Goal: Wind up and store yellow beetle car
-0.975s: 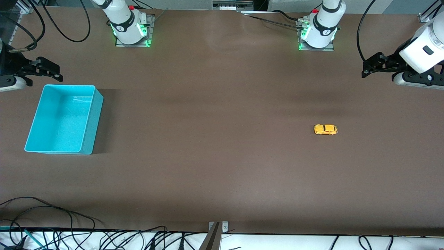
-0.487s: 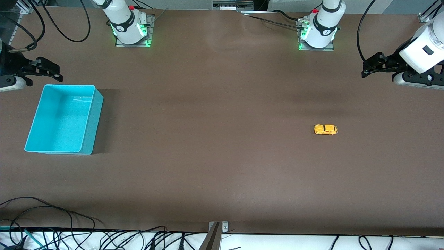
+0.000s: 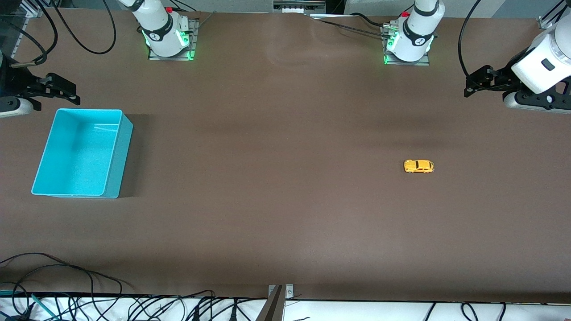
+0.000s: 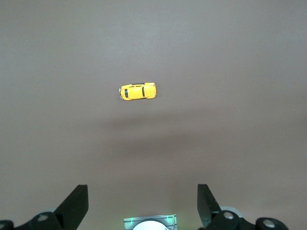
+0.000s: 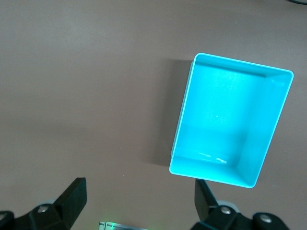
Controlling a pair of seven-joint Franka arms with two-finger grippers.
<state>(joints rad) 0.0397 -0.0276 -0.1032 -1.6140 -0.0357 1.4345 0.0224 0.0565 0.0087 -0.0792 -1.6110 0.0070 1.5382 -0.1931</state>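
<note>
The yellow beetle car (image 3: 418, 166) stands alone on the brown table toward the left arm's end; the left wrist view shows the car (image 4: 137, 91) from above. High over the table's edge at that end hangs my left gripper (image 3: 473, 84), open and empty, its fingertips (image 4: 76, 201) spread wide (image 4: 141, 203). A turquoise bin (image 3: 113, 154) sits empty at the right arm's end, its rim (image 5: 184, 108) also in the right wrist view. My right gripper (image 3: 64, 91) hovers beside the bin, open and empty (image 5: 139, 199).
Both arm bases (image 3: 167, 35) (image 3: 408, 42) stand along the table's back edge with green lights on. Loose black cables (image 3: 67, 272) lie by the front edge at the right arm's end. A metal bracket (image 3: 279, 298) sticks up at the middle of the front edge.
The left gripper has drifted very slightly toward the robots' bases. The car and the bin have not moved.
</note>
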